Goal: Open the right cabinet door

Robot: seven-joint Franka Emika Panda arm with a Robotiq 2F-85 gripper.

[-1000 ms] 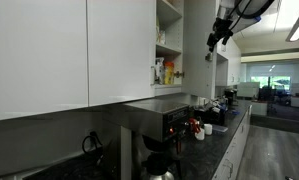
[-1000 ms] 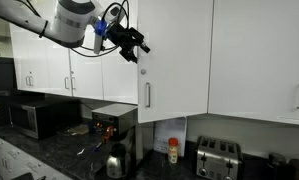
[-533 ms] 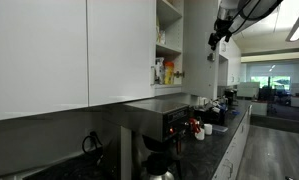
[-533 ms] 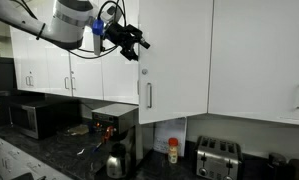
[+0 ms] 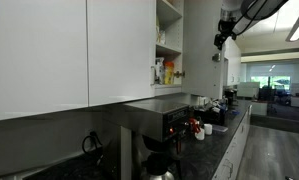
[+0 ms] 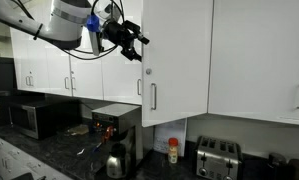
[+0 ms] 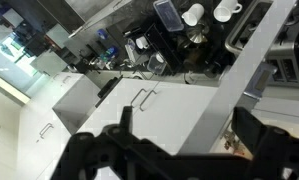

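Hovering with hand [image 6: 134, 42] spread, gripping nothing. Sitting just beside the cabinet door's [image 6: 174, 55] free side edge (handle [image 6: 152, 96] running vertically, lying below the hand).

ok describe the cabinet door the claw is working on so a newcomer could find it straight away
Look along the row of white upper cabinets above the dark counter. The door hangs just to the right of the coffee machine, with the claw at its left side edge. Unlike its flush neighbours, it stands ajar, swung out from the row.
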